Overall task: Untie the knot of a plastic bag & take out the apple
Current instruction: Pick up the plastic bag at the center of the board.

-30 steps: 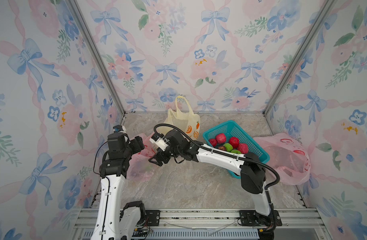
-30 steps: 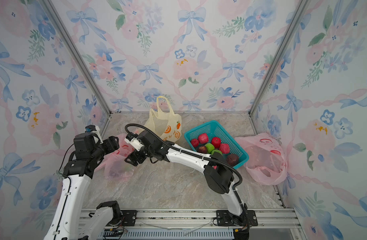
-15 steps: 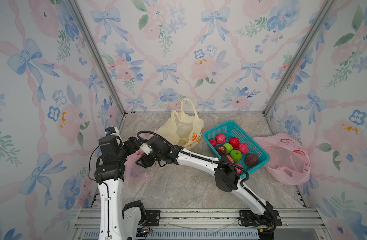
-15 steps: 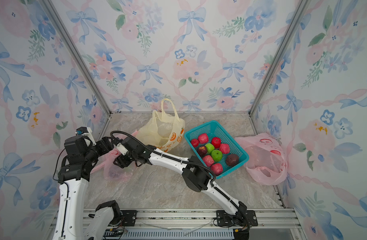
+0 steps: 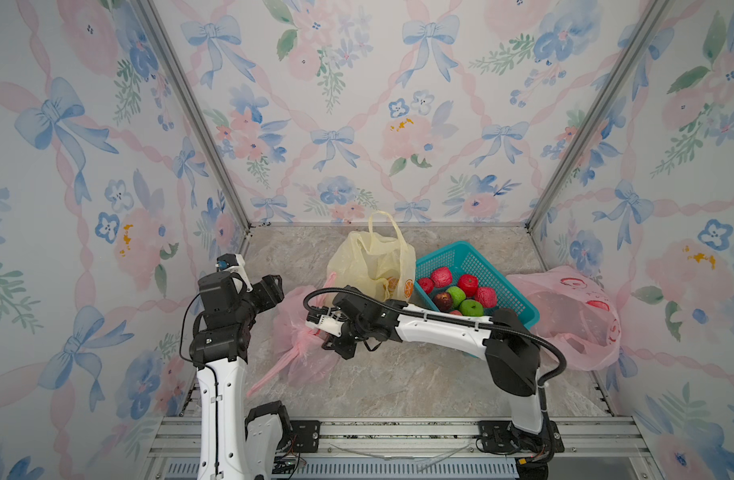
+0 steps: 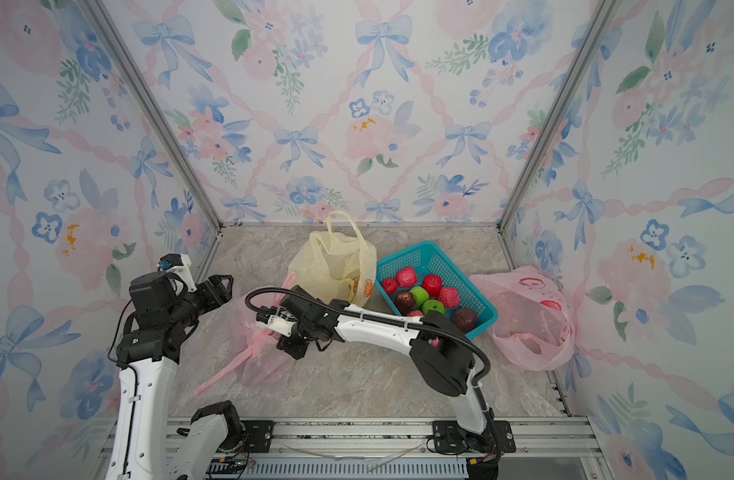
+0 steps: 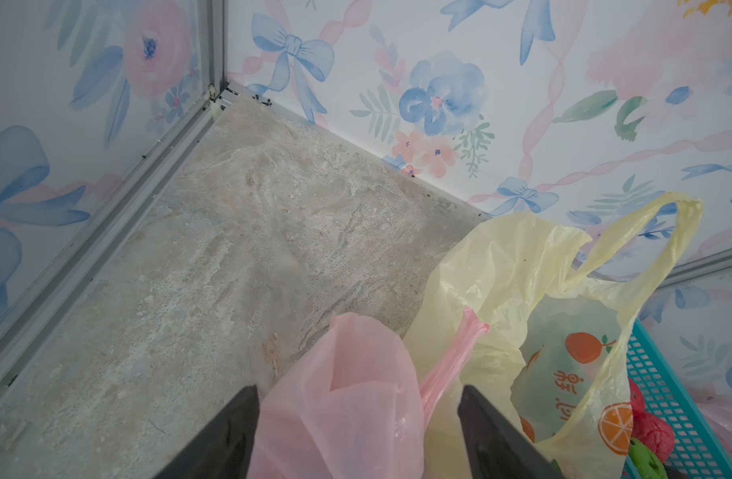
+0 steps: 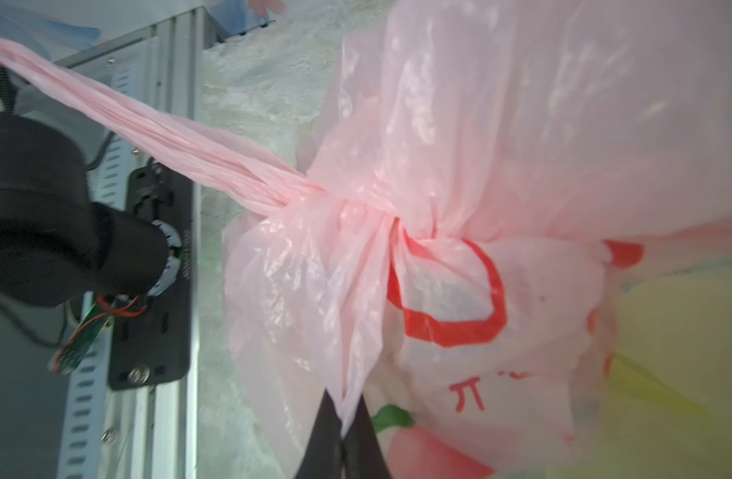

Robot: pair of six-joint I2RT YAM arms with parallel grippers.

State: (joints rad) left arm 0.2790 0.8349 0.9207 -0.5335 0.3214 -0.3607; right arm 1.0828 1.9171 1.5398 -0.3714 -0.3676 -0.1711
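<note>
The right gripper [image 8: 342,419] is pinched shut on a thin fold of the pink bag [image 8: 459,124], right by the knot [image 8: 397,224]. The plastic is thin, so a hard pull may rip it, or the fold may slip out. The fold is not the long loose tail [image 8: 148,120], so a pull here may make the knot tighter. Nothing else holds the bag, so it may just slide along. The left gripper [image 7: 358,387] is wide open and holds nothing.

The pink bag lies on the table [image 5: 398,374], on the left arm's side of the teal basket [image 5: 488,270], past the yellow bag [image 5: 357,266]. A red round shape [image 8: 430,456] is printed on the plastic; it is not the apple.

The right arm stretches low across the front of the basket, wrist turned sideways. The left arm stands tall, well away from the basket, and bends at the top to point toward it.
</note>
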